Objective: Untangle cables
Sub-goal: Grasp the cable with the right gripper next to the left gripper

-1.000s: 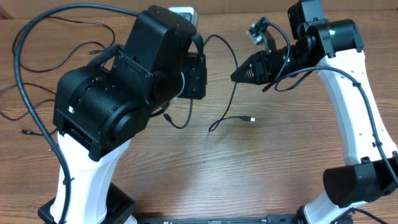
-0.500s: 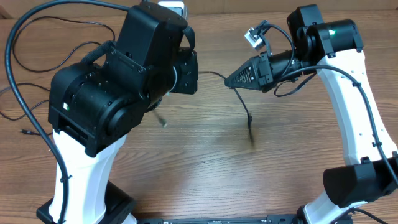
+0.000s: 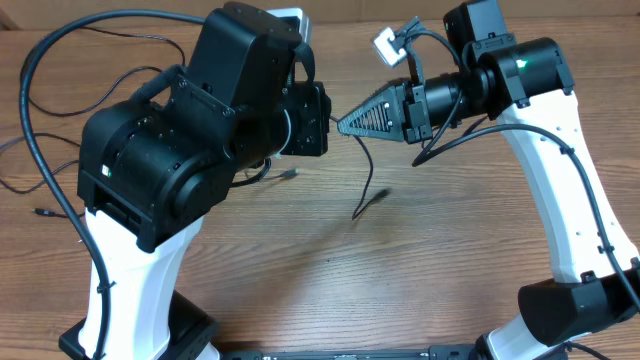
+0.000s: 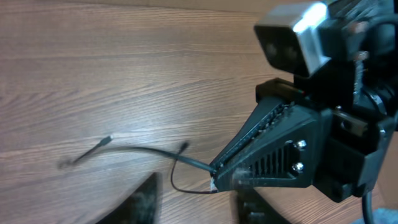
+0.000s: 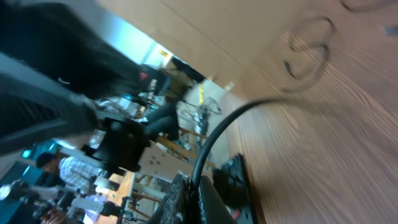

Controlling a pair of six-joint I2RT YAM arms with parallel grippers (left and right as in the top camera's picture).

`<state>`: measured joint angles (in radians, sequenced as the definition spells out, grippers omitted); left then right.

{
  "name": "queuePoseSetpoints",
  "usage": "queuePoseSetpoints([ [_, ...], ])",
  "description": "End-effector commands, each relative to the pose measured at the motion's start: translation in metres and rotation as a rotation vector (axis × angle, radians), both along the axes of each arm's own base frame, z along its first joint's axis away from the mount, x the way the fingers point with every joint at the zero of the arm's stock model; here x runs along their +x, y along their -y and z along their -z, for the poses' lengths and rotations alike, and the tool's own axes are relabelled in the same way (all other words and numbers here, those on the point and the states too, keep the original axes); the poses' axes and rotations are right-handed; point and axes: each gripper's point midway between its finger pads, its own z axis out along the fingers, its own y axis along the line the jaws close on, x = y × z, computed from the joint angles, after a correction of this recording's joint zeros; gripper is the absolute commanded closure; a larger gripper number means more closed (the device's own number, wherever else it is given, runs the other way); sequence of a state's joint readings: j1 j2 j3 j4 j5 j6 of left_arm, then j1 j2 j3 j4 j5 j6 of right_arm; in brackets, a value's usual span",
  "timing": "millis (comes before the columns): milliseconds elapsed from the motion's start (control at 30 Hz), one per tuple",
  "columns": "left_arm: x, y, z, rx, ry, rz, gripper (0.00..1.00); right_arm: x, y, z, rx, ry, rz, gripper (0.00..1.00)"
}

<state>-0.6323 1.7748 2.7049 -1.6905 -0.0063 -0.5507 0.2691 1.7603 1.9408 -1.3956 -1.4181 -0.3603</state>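
My right gripper (image 3: 345,124) points left over the table's middle, shut on a thin black cable (image 3: 366,190) that hangs from its tip, its free end hanging in the air. In the right wrist view the cable (image 5: 219,127) rises from between the closed fingertips (image 5: 186,198). In the left wrist view my left gripper (image 4: 198,202) stands open just below the right gripper's tip (image 4: 216,179). Its blurred fingers (image 4: 144,200) straddle a small loop of the cable (image 4: 149,151) without touching it. The same cable's other end (image 3: 289,174) shows beside the left arm.
Thick black cords (image 3: 40,90) arch from the left arm over the table's left side, with more thin cables (image 3: 22,186) lying beneath them. The left wrist's camera shows near the back edge. The left arm's housing (image 3: 200,140) hides the table under it.
My left gripper has opened and let go of the cable. The right gripper has moved left with the cable, which now dangles from it alone.
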Motion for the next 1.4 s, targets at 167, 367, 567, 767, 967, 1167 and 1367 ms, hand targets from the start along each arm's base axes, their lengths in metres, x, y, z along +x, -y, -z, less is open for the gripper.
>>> queuePoseSetpoints([
  [167,0.007,0.007,0.011,-0.059,-0.082,-0.073,0.5,-0.016,0.003,-0.033,0.137,0.045,-0.057,0.96],
  [367,0.016,0.01,0.021,0.006,-0.069,-0.037,0.46,-0.016,0.003,-0.035,0.148,0.039,-0.063,0.96],
  [567,0.032,-0.011,0.021,0.156,0.026,-0.025,0.44,-0.016,0.003,-0.031,0.129,0.032,-0.054,0.96],
  [767,0.04,-0.027,0.021,0.075,-0.026,-0.092,0.91,-0.009,0.002,-0.016,0.042,0.051,-0.012,0.96],
  [967,0.02,0.003,0.016,-0.19,-0.201,-0.002,0.24,-0.005,0.001,-0.018,0.052,0.089,-0.013,0.96],
  [1167,0.006,0.019,0.01,-0.324,-0.317,0.002,0.0,0.005,-0.002,-0.025,0.057,0.081,0.001,0.96],
  [1367,0.007,0.018,0.01,-0.46,-0.47,-0.211,0.0,0.022,-0.005,-0.024,0.007,0.036,0.064,0.96],
])
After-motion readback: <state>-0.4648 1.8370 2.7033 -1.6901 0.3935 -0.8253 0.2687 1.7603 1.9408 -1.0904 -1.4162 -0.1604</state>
